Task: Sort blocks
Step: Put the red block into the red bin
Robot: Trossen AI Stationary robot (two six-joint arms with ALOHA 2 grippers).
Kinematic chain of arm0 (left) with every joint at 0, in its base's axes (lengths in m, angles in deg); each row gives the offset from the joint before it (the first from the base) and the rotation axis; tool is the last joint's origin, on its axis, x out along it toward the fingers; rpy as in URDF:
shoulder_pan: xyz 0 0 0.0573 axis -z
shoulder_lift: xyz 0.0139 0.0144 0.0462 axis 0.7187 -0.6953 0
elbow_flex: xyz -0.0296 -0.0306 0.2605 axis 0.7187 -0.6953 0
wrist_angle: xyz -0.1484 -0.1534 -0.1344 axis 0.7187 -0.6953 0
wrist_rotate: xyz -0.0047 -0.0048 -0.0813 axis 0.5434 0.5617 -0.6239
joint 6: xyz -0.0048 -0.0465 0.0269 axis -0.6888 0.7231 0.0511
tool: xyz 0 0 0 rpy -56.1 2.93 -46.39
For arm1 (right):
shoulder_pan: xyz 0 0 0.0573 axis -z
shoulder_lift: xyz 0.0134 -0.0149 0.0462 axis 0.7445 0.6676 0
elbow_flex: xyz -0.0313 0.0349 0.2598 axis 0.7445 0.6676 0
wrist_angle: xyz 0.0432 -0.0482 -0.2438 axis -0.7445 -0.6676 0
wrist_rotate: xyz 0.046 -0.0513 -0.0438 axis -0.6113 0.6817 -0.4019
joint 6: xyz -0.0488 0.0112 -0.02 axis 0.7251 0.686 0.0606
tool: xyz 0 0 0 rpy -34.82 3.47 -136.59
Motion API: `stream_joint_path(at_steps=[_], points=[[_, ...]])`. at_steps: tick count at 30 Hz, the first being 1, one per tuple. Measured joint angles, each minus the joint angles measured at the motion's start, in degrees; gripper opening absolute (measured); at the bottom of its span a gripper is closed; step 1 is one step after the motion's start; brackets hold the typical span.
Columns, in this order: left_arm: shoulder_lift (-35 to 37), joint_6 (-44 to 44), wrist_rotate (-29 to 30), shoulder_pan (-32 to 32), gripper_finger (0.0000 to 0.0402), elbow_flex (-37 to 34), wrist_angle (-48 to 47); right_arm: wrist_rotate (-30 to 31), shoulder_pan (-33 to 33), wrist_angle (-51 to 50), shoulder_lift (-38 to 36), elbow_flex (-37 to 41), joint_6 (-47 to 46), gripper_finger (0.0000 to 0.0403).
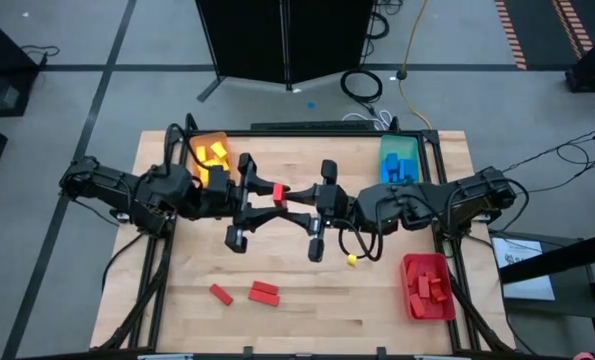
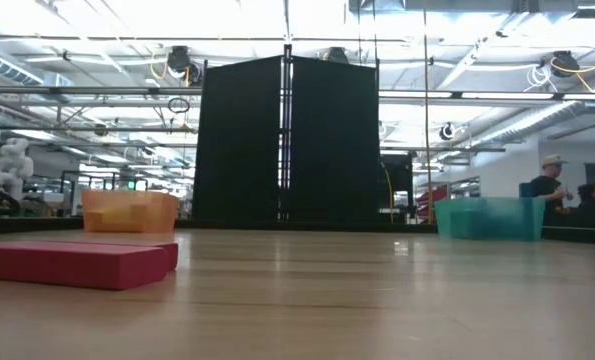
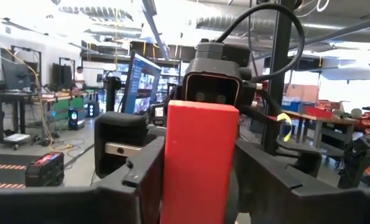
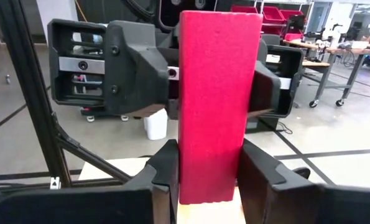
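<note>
One red block (image 1: 277,190) hangs upright in mid-air over the middle of the table, between my two grippers, which face each other. My right gripper (image 1: 292,195) reaches in from the table's right and is shut on the block (image 4: 212,93). My left gripper (image 1: 265,196) reaches in from the left. Its fingers (image 3: 141,177) stand on either side of the same block (image 3: 200,155), with a narrow gap showing at one side. Loose red blocks (image 1: 264,291) and one more (image 1: 221,293) lie flat on the table near its front edge. My right gripper pinches the red block between its two fingers (image 4: 166,171), which lie on its two opposite sides near its lower end (image 4: 209,186). The fingers come in level from the table's right and lie across the block. The block stands upright, lifted well clear of the table.
An orange tray (image 1: 209,152) with yellow blocks stands at the far left. A teal tray (image 1: 399,160) with blue blocks stands at the far right. A red tray (image 1: 427,287) with red blocks is at the near right. A small yellow piece (image 1: 352,259) is attached to the right arm's cable.
</note>
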Motion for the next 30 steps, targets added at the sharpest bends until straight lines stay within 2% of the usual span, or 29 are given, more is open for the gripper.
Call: stream_joint_path(at_steps=[4,12,15,17,20,25,30], points=[[0.0,-0.1,0.0,0.0,0.0202,0.0,0.0,0.0,0.0,0.1,0.0,0.0,-0.2,0.0083],[0.0,0.1,0.1,0.0,0.0274,0.0,-0.5,0.2,0.0,0.4,0.0,0.0,-0.3,0.0083],[0.3,0.1,2.2,0.4,0.0291,0.0,-0.9,0.3,0.0,0.1,-0.3,0.0,-0.4,0.0083],[0.8,0.1,5.6,0.7,0.0297,0.0,-3.0,0.4,0.0,-1.1,-0.8,0.0,-0.4,0.0083],[2.4,-0.1,10.4,1.6,0.0299,0.0,-8.6,0.4,-0.1,-5.8,-2.4,0.0,-1.3,0.0083],[7.1,2.2,12.4,3.9,0.0299,0.0,-16.9,0.5,-1.0,-18.4,-8.5,-0.1,-6.9,0.0083],[10.8,10.6,13.6,4.9,0.0299,0.0,-31.5,0.3,-3.9,-42.9,-13.1,-0.2,-24.2,0.0083]])
